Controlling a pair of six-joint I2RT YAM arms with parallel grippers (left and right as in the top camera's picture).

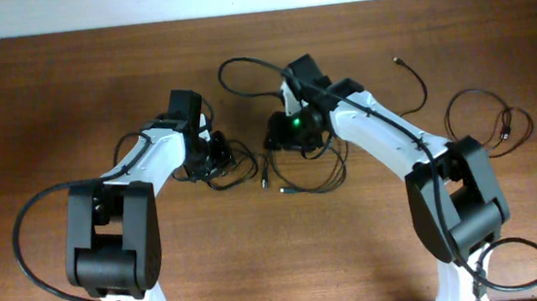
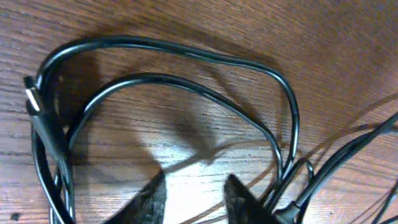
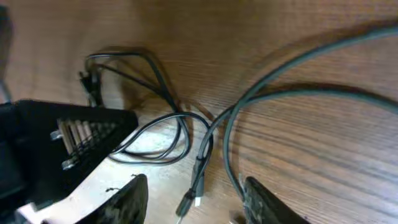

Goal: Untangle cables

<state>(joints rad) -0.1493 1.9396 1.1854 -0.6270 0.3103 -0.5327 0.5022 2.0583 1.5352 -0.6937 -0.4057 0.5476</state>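
The left fingers [image 2: 152, 200] stand parted and empty just above a cable loop, probably lining up a pinch. The right fingers [image 3: 264, 202] gape wide, holding nothing, either side of 2 plugs [image 3: 191, 200]. The cables [image 1: 248, 164] tangle on the worktop [image 1: 50, 101] between the 2 arms; 1 more lies well apart, rightward.
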